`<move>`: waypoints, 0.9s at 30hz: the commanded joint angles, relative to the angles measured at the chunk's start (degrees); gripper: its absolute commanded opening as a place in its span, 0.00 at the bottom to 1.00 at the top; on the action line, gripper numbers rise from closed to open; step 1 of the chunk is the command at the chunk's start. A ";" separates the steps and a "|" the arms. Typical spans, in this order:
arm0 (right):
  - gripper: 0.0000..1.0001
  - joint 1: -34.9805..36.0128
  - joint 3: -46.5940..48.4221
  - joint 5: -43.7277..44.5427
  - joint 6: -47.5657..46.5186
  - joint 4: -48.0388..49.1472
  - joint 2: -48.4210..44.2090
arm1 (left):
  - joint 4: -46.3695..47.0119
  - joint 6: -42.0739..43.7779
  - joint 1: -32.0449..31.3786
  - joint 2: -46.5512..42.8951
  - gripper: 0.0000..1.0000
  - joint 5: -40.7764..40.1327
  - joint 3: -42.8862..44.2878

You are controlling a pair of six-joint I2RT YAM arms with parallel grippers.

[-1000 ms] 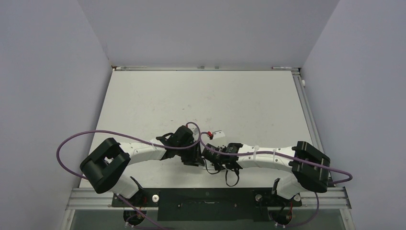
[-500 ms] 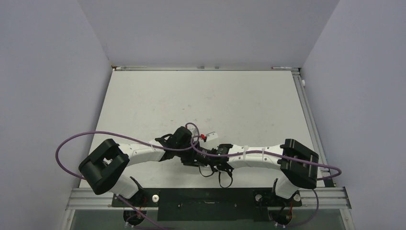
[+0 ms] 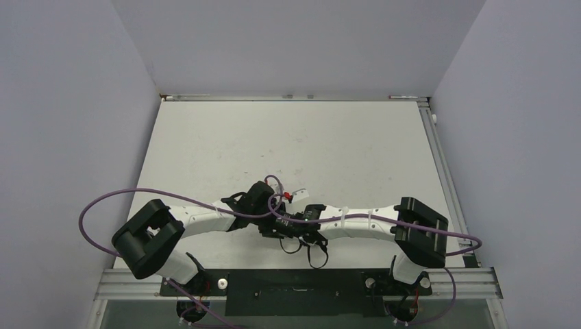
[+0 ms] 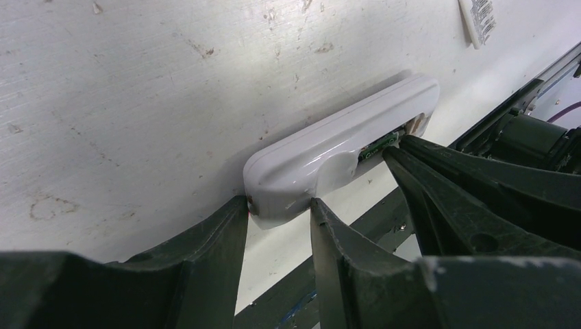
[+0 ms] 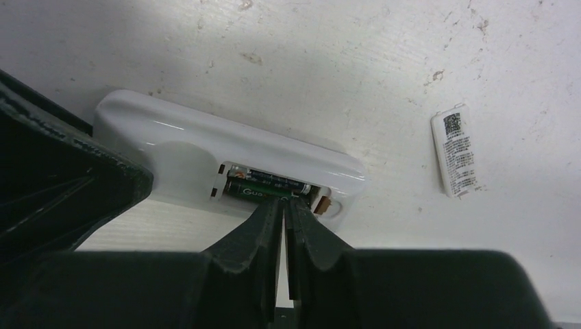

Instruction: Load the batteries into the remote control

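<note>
On the scuffed white table (image 3: 342, 144), the left gripper (image 4: 277, 209) pinches one end of the remote control (image 4: 342, 137), which lies back-up, long axis crosswise to the right gripper (image 5: 283, 205) (the nearer arm to its opened back). A loose battery cover (image 5: 457, 151) lies well to the right of those fingers. They are pressed together, tips just before the two batteries (image 5: 267, 186) seated inside, apparently touching the nearer one.
</note>
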 commanded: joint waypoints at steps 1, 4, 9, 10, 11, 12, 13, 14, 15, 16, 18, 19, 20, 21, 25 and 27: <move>0.10 0.85 3.96 -1.14 0.71 -1.61 -0.14 | 0.05 1.54 0.09 -1.06 0.35 1.13 0.27; 0.12 0.41 5.47 0.37 0.43 -3.03 -1.85 | -0.71 1.93 0.41 -1.03 0.36 0.76 0.75; 0.16 -1.26 6.54 2.48 -0.76 -5.40 -4.80 | -2.99 2.84 0.95 -1.33 0.36 -0.21 2.30; 0.18 -1.70 6.38 2.65 -1.11 -5.49 -5.73 | -3.64 3.13 1.09 -1.47 0.36 -0.44 2.58; 0.19 -2.21 5.93 2.70 -1.38 -5.55 -6.41 | -4.29 3.28 1.18 -1.66 0.37 -0.87 2.92; 0.20 -2.81 5.45 2.64 -1.76 -5.30 -7.26 | -5.17 3.41 1.29 -2.04 0.38 -1.22 3.20; 0.21 -3.48 4.83 2.48 -2.20 -4.98 -8.16 | -5.73 3.51 1.37 -2.40 0.39 -1.40 3.40; 0.22 -4.37 4.22 2.17 -2.65 -4.51 -9.00 | -6.14 3.57 1.33 -2.76 0.39 -1.58 3.50; 0.23 -5.14 3.26 1.93 -3.29 -4.13 -9.88 | -6.49 3.56 1.37 -3.25 0.40 -1.66 3.54; 0.24 -5.96 2.49 1.55 -3.84 -3.76 -10.71 | -6.84 3.53 1.38 -3.55 0.40 -1.77 3.55; 0.32 -7.53 1.33 0.65 -5.08 -3.09 -12.22 | -7.77 3.33 1.38 -4.27 0.42 -2.10 3.34; 0.36 -8.21 0.80 0.40 -5.67 -2.93 -12.95 | -8.03 3.27 1.34 -4.67 0.43 -2.18 3.26; 0.41 -8.98 0.26 0.22 -6.19 -2.92 -13.73 | -8.35 3.07 1.33 -5.18 0.44 -2.35 3.01; 0.44 -9.74 -0.23 -0.03 -6.80 -2.92 -14.35 | -8.76 2.98 1.32 -5.68 0.45 -2.53 2.88; 0.52 -12.70 -2.42 -1.25 -8.63 -2.73 -16.35 | -9.94 2.40 1.41 -7.67 0.47 -3.02 2.51; 0.55 -13.97 -3.79 -2.35 -9.38 -2.42 -16.98 | -10.52 2.22 1.41 -8.66 0.49 -3.09 2.36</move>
